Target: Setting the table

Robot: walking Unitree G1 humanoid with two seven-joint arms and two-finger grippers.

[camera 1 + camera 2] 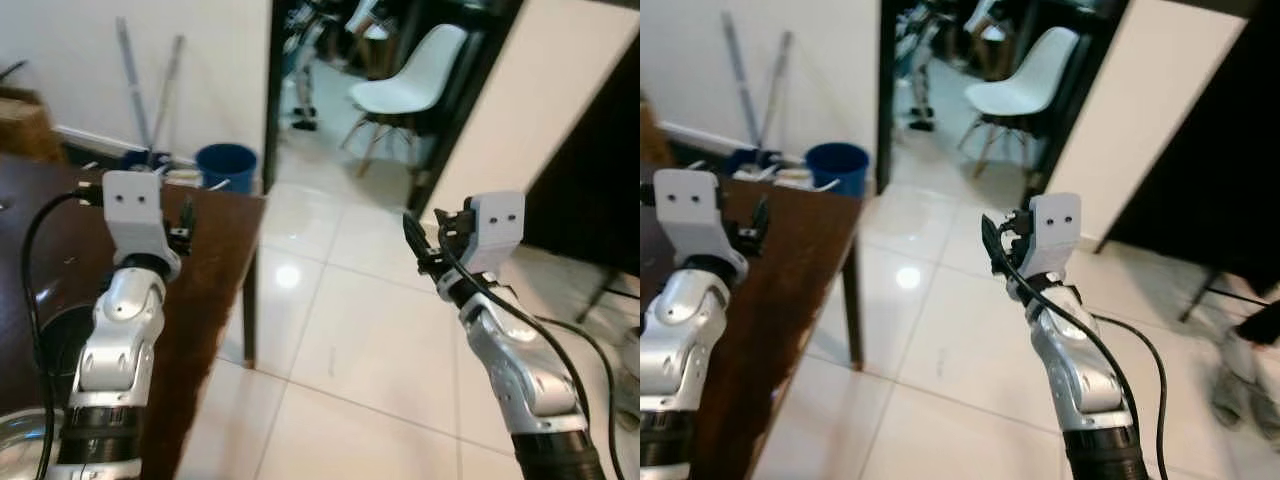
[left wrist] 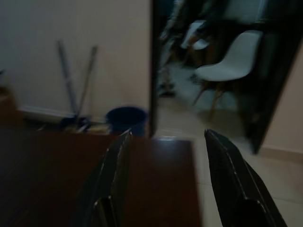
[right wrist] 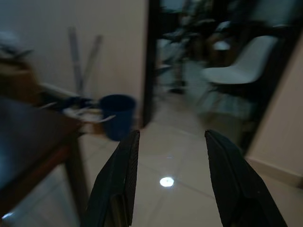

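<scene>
The table [image 1: 210, 260] is made of dark brown wood and is seen on the robot's left side. Its far right corner lies close to a doorway, and one thin leg is seen going down from that corner to the shiny white tiled floor [image 1: 340, 340]. Nothing for a meal can be seen laid on the far part of the top. At the near left edge of the table, low in the left eye view, a bit of a round shiny thing [image 1: 15, 440] is seen, but what it is cannot be told.

The left tool [image 2: 165, 189] is held up above the table, near its right edge. Its two black fingers are spread apart and nothing is held between them. It is probably kept there because the table is where things must be put.

The right tool [image 3: 168, 184] is held up over the floor, well apart from the table. Its fingers are spread wide too, and nothing is gripped. Both tools seem to be kept ready and empty so that something can be picked up.

Past the far edge of the table, a blue bucket [image 1: 226, 165] is set on the floor by the wall, with two long poles [image 1: 150, 85] leaned beside it. A white chair [image 1: 410, 80] is seen through the doorway.

The job looks hardly begun, since only a dark bowl and the round shiny thing are seen set out.
</scene>
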